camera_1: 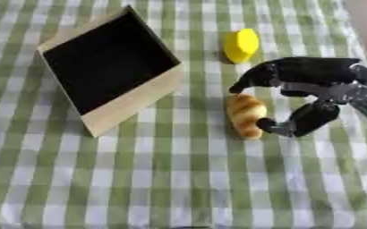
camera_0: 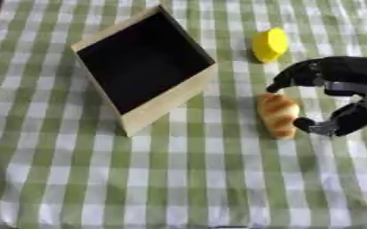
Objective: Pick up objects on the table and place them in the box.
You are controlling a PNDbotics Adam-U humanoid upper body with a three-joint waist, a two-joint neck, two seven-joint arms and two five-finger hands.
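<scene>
- Green-and-white checked cloth-covered counter (camera_0: 179, 179).
- Left: pale wooden box with black interior (camera_0: 143, 62), open side up, nothing visible inside.
- Centre-right: golden-brown elongated bread roll (camera_0: 277, 114) on the cloth; yellow rounded object (camera_0: 270, 44) beyond it.
- Right robot hand (camera_1: 312, 94): fingers and thumb curved either side of the roll, not closed on it.

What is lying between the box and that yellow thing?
Nothing but bare checked tablecloth between the box and the yellow object, as the left eye view shows; the bread roll lies nearer.
</scene>
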